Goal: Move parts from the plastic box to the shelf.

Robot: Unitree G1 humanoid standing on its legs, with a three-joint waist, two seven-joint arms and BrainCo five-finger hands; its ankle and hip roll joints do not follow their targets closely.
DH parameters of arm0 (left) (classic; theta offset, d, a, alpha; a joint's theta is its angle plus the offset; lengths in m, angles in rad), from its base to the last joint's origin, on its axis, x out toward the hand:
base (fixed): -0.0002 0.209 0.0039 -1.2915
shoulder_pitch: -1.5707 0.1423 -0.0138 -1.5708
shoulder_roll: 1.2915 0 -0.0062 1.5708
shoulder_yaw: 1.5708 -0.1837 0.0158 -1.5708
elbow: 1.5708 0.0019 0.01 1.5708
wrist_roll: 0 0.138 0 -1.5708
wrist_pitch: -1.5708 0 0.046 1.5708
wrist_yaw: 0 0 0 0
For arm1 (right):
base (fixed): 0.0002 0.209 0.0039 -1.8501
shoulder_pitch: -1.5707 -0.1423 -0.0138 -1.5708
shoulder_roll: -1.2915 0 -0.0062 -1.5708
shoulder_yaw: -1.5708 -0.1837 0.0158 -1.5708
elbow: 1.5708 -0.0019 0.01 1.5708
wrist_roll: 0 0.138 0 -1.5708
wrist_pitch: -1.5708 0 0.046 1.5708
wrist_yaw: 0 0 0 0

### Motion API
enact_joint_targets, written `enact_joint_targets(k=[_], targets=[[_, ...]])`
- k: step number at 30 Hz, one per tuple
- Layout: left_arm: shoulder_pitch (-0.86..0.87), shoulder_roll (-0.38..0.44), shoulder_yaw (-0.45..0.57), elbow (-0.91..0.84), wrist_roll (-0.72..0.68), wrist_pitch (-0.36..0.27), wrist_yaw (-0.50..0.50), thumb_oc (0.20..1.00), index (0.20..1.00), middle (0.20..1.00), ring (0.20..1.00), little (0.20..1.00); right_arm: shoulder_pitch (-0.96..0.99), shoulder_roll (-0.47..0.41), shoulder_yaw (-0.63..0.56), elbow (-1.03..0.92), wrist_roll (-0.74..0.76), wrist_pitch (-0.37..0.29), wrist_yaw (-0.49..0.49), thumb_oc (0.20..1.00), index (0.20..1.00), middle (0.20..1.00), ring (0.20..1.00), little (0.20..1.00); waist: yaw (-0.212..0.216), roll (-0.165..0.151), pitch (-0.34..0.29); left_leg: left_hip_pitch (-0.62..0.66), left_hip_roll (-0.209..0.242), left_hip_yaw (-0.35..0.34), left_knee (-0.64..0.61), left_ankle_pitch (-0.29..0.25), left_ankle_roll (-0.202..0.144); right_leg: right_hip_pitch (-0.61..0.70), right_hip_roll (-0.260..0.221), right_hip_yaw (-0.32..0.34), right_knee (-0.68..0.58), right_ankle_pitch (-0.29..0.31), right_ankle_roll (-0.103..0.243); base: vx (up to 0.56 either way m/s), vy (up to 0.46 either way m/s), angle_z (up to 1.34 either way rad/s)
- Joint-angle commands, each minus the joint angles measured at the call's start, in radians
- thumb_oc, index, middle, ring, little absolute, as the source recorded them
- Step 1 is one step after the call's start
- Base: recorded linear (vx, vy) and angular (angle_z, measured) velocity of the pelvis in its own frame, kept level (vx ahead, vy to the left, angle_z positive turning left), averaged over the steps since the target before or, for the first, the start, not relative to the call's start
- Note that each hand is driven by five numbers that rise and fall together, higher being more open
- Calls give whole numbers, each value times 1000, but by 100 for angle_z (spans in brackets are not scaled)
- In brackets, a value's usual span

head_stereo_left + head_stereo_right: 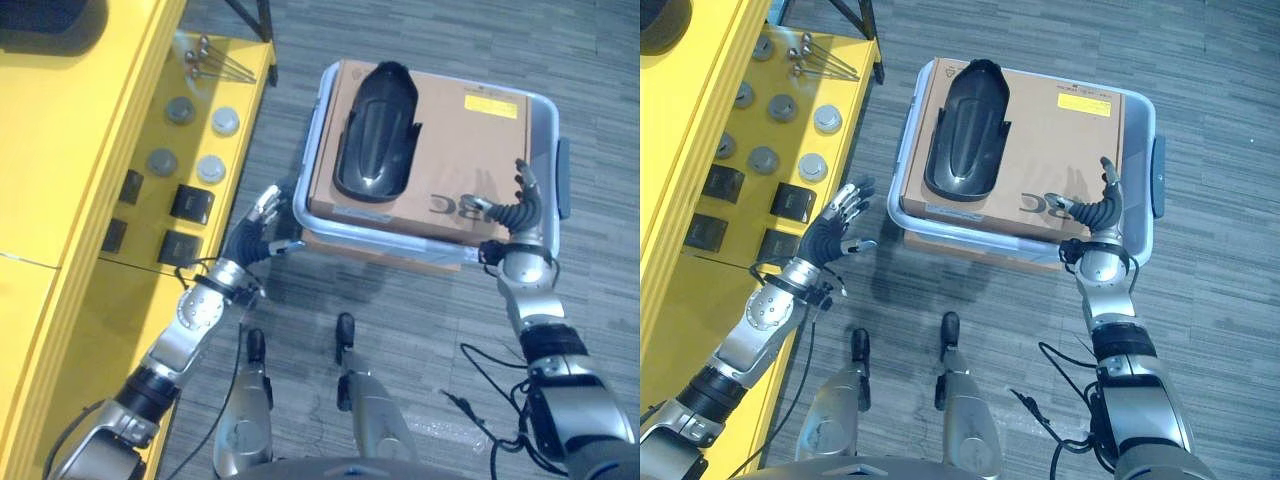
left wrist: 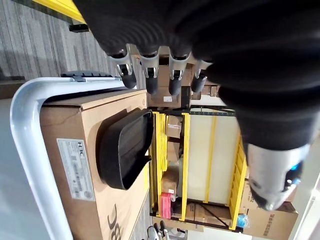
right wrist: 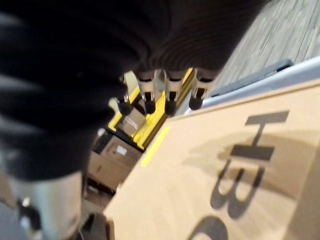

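Grey plank floor point(image 1: 420, 330); yellow shelf point(image 1: 110, 130) runs along the robot's left.

Box point(image 1: 545, 125): pale plastic, on a lower carton beside the shelf's far end. Holds a brown carton point(image 1: 450, 150) that fills it almost rim to rim.

Part point(image 1: 375, 120): black moulded shell, lying on the carton's top toward its shelf-side edge, loose and untouched; probably the next piece to carry over.

Shelf stock: round grey caps point(image 1: 813, 165), black blocks point(image 1: 792, 201) and metal pins point(image 1: 820, 62), set in loose rows, presumably sorted by kind.

Left hand point(image 1: 830, 232): between shelf and box, fingers point(image 1: 846, 200) spread straight, holding nothing.

Right hand point(image 1: 1095, 215): at the box's near corner farthest from the shelf, over the carton, fingers point(image 3: 167, 97) straight, empty; seemingly poised to reach for the part.
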Motion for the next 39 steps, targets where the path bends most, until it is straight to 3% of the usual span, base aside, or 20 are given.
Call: enact_joint_targets(k=[1,11,15,26,31,39], targets=[[-25,-3,-24,-36,-7,-60,17,1000,1000,1000,1000,1000,-38,-113,19,-35,22,-22,-74,1000,1000,1000,1000,1000,22,6,-59,69,-40,56,48,-160,18,-31,21,51,114,-171,150,48,18,26],[-84,-36,-94,-19,-67,-61,-2,1000,1000,1000,1000,1000,-336,-233,151,125,56,-21,-117,1000,1000,1000,1000,1000,49,39,-51,26,-60,41,40,-153,15,-76,13,50,116,-169,152,57,30,7],[-122,-25,-129,-39,-134,-61,-67,1000,1000,1000,1000,1000,-456,-268,262,172,106,-34,-47,1000,1000,1000,1000,1000,63,43,-48,5,-66,36,35,-146,10,-98,8,45,116,-165,152,50,9,3],[-119,-32,-119,-37,-131,-63,-58,1000,1000,1000,1000,1000,-466,-242,323,213,153,-39,37,1000,1000,1000,1000,1000,70,42,-41,-12,-67,23,35,-140,8,-110,4,29,121,-166,152,28,-9,8],[-117,-50,-115,-19,-131,-66,-40,1000,1000,1000,1000,1000,-448,-157,362,393,146,-7,107,1000,1000,1000,1000,1000,82,53,-34,-23,-79,18,42,-142,14,-118,-2,30,127,-165,154,14,9,1],[-126,-65,-136,-8,-129,-65,-51,1000,1000,1000,1000,1000,-439,-150,414,431,134,-4,178,1000,1000,1000,1000,1000,92,66,-29,-38,-84,11,49,-141,14,-132,-9,25,128,-161,157,-4,3,2]])
